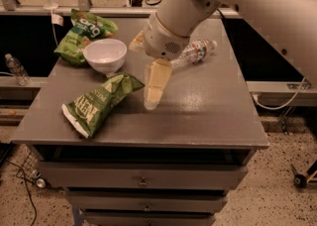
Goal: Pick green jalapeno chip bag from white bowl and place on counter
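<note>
The green jalapeno chip bag (99, 103) lies flat on the grey counter (198, 116), at its front left, just in front of the white bowl (105, 55). The bowl stands empty at the back left. My gripper (153, 91) hangs from the big cream arm over the middle of the counter, pointing down. It is just right of the bag's upper end, apart from it, open and holding nothing.
A brighter green chip bag (81, 34) lies behind the bowl at the back left corner. A clear plastic water bottle (194, 51) lies on its side at the back, partly behind my wrist. Drawers sit below the counter's front edge.
</note>
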You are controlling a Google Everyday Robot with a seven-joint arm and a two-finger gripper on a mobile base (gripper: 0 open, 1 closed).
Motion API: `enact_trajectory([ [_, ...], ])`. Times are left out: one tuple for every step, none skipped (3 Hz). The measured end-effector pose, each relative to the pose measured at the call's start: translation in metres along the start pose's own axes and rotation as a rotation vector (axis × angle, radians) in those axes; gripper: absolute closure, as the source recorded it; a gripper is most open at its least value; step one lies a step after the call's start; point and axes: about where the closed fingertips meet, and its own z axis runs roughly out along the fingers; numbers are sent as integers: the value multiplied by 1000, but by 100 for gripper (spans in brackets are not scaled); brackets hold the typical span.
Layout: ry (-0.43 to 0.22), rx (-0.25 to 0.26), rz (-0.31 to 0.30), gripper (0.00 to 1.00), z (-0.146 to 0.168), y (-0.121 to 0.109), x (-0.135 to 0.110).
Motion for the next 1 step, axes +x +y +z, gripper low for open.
enact_trajectory([
  [9,37,118,0,-26,17,40],
])
